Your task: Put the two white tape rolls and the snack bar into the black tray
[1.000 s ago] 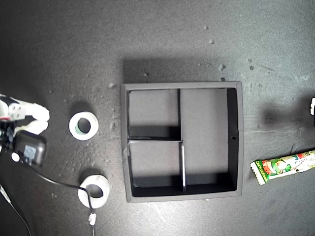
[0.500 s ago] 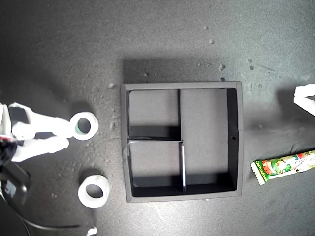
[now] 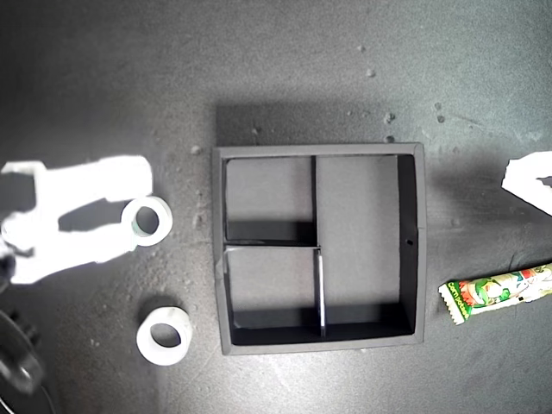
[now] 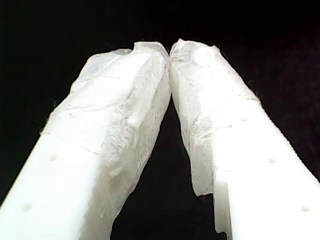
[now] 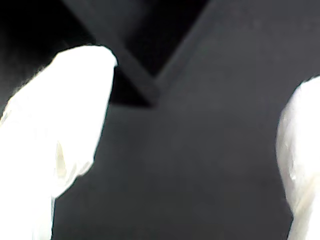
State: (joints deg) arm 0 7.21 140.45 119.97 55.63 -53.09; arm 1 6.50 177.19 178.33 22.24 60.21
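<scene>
The black tray [image 3: 420, 241] sits mid-table, its compartments bare. To its left in the exterior view lie two white tape rolls, the upper one [image 3: 147, 222] with a greenish core and the lower one [image 3: 164, 336]. The snack bar [image 3: 498, 291] lies at the exterior view's right edge. A white arm [image 3: 78, 216] reaches in from the exterior view's left, its finger ends beside the upper roll. Another arm's white tip [image 3: 530, 177] shows at the exterior view's right edge. My first gripper [image 4: 170, 50] is shut with nothing in it. My second gripper [image 5: 202, 75] is open, looking at a tray corner [image 5: 135, 75].
The dark grey table top [image 3: 285, 69] is dotted with small crumbs. A dark round arm part [image 3: 17, 366] shows at the exterior view's lower left corner. The wrist views do not show which arm carries which gripper.
The arm at the exterior view's left swung up and toward the upper tape roll, looming larger, and its cable left the lower roll. The arm at the exterior view's right edged in.
</scene>
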